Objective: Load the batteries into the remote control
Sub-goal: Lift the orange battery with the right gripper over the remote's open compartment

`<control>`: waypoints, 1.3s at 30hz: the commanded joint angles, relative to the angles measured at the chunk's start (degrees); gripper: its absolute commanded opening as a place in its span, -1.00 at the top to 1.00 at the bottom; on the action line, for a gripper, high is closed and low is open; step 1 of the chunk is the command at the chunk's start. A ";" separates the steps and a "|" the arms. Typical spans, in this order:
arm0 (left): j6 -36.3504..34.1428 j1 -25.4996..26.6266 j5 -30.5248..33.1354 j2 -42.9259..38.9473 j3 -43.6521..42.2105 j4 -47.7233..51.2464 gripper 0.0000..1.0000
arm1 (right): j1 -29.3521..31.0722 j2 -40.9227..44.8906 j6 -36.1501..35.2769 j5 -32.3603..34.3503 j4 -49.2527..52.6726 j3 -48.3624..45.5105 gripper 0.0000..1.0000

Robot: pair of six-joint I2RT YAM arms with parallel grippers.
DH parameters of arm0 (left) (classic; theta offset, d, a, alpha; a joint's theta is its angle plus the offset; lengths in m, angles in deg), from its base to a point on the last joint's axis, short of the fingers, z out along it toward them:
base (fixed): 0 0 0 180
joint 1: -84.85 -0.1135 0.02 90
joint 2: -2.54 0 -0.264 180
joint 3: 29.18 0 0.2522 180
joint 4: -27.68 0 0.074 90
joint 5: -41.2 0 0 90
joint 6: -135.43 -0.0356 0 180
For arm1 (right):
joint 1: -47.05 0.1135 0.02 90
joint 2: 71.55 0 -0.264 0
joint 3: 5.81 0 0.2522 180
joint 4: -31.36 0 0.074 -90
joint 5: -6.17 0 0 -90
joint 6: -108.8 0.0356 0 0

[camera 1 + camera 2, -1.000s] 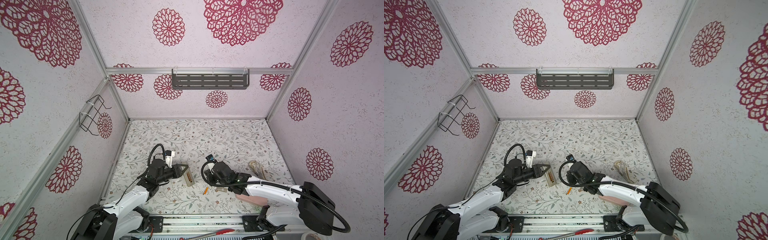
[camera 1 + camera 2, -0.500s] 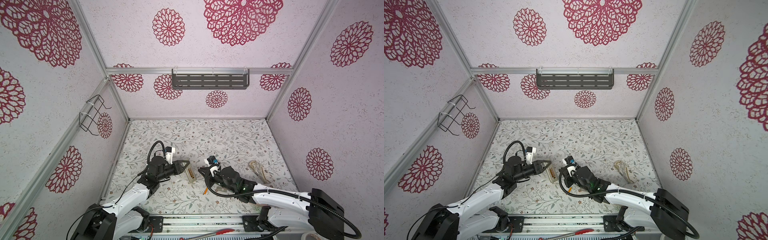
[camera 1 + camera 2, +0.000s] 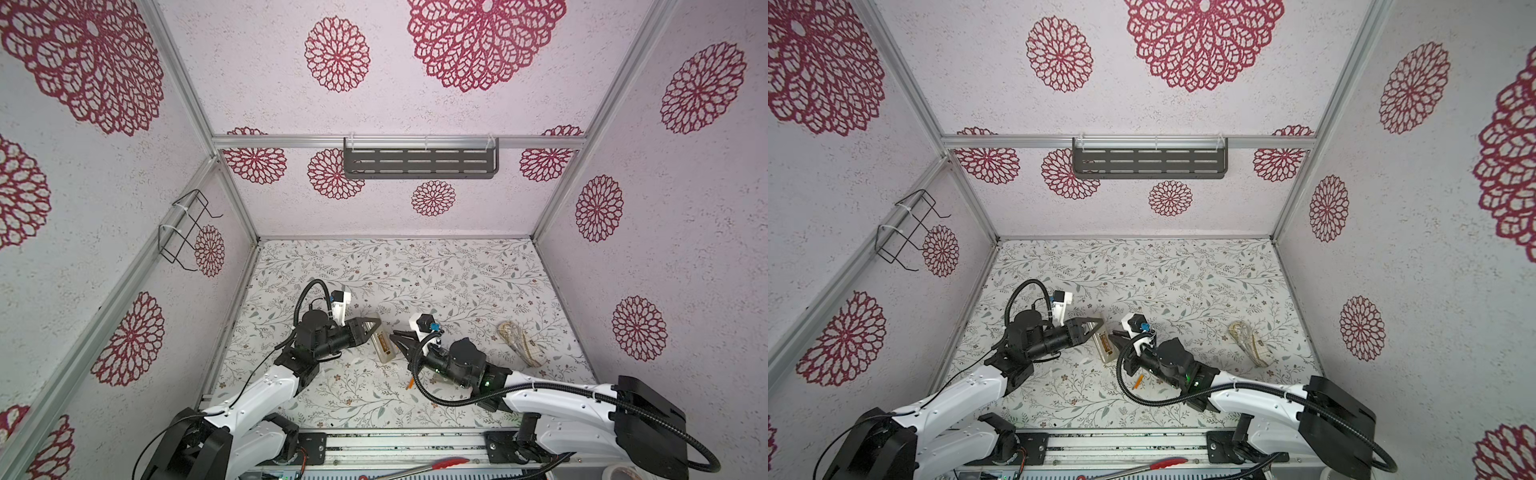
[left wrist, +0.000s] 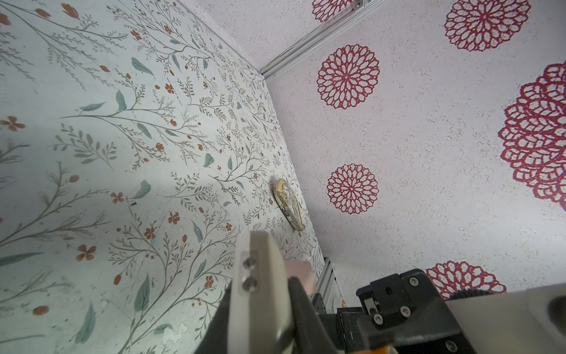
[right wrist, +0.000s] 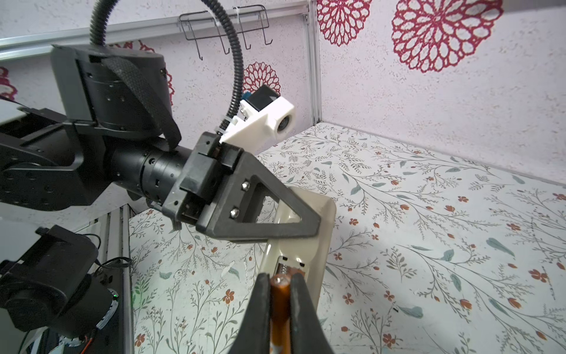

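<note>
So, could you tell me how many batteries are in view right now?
2. One battery is clamped in the right gripper, by the remote; a second battery lies loose on the table. More may be hidden inside the remote.

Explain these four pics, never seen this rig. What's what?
Two robot arms with pincer grippers stand at the near edge of a flowered table inside a walled booth. Two pictures look down from one overhead stereo camera; the other two come from a camera on each wrist. The left gripper is shut on one end of the remote, battery bay open. The right gripper pinches a battery, pointed at that bay. A second battery lies on the table by the right arm. A patterned item lies farther right.
</note>
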 commanded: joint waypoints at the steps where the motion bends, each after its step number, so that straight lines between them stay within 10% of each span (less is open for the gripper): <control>1: 0.94 0.23 -0.94 -0.54 1.30 -1.74 1.00 | 0.37 -1.24 -1.84 -1.07 -6.23 0.56 1.00; 39: 0.11 0.17 -2.34 -3.30 1.83 0.29 1.00 | 0.45 -9.89 -3.86 -0.20 -10.35 3.74 1.00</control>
